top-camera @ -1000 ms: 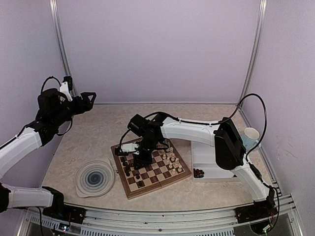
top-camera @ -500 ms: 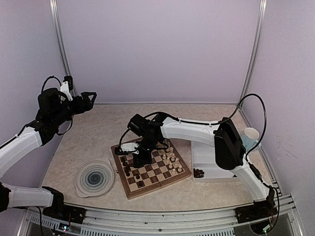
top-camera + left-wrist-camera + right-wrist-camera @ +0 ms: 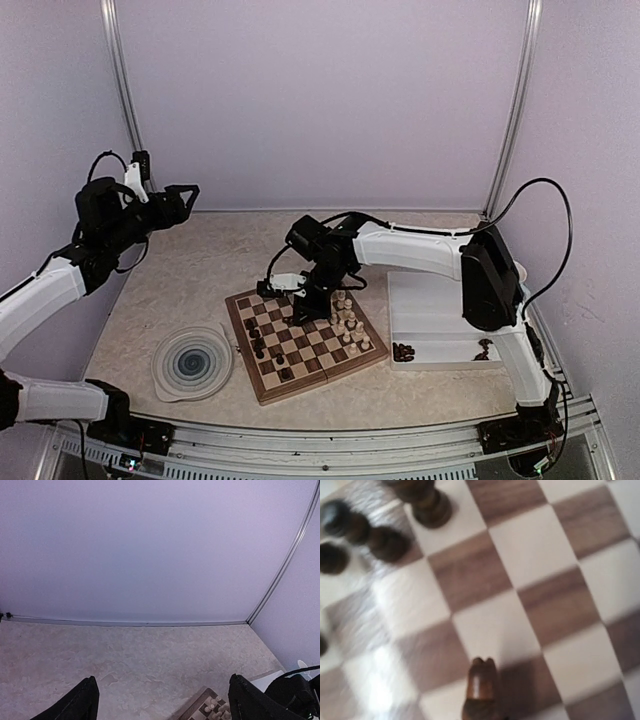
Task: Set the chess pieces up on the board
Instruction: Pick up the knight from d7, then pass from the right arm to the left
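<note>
Pieces (image 3: 347,320) partly on board (image 3: 318,352), rest in tray (image 3: 430,310); right gripper (image 3: 308,303) clenched on dark piece (image 3: 480,687) above board; left gripper (image 3: 190,197) released, empty; risk: loose pinch, piece slipping, toppling neighbours.

The board (image 3: 530,545) smears into blur up close, and a dark piece (image 3: 480,690) runs off the bottom edge.

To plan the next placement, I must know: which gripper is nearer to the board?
Right. The right gripper hangs over the board, at its far half, holding a dark piece; the left gripper is raised far to the left, off the board.
</note>
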Tool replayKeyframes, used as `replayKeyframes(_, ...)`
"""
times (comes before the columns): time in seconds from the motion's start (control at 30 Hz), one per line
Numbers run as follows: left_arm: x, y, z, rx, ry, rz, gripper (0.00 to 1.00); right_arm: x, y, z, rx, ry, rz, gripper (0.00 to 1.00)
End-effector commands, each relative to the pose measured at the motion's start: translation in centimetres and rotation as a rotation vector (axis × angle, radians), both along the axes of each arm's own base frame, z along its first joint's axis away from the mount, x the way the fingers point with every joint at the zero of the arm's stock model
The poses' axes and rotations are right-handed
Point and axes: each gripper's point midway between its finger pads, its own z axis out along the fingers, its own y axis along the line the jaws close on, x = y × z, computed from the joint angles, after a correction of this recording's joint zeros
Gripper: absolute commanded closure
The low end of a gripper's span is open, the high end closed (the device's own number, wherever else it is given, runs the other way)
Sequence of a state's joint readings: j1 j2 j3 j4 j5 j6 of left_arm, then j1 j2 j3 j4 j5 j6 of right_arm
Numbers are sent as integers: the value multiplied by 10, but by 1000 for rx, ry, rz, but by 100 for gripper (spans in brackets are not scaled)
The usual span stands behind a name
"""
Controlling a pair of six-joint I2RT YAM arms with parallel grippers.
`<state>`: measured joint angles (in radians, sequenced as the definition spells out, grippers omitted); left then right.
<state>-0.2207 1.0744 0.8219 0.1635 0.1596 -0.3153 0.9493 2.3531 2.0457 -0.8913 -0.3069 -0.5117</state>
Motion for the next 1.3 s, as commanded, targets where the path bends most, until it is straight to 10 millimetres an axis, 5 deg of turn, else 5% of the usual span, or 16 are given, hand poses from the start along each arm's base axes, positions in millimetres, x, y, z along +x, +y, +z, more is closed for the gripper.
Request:
replayKeyframes(0.0,-7,-24,15,-65,-68,-145,12,-9,-1,75,156,-48,37,91)
replayKeyframes(0.3,-24,-106,-17,-238,153,-353,20,-27,-21,155,319,-93,61,91)
replayKeyframes(0.47,-63,-148,-33,-362,216,-609,31,-26,-31,186,391,-87,51,91)
replayKeyframes(0.73,-111,-205,-42,-272,189,-832,28,-31,-37,195,446,-1,65,90)
replayKeyframes(1.27,-126,-232,-55,-203,211,-931,52,-31,-32,192,444,32,68,88)
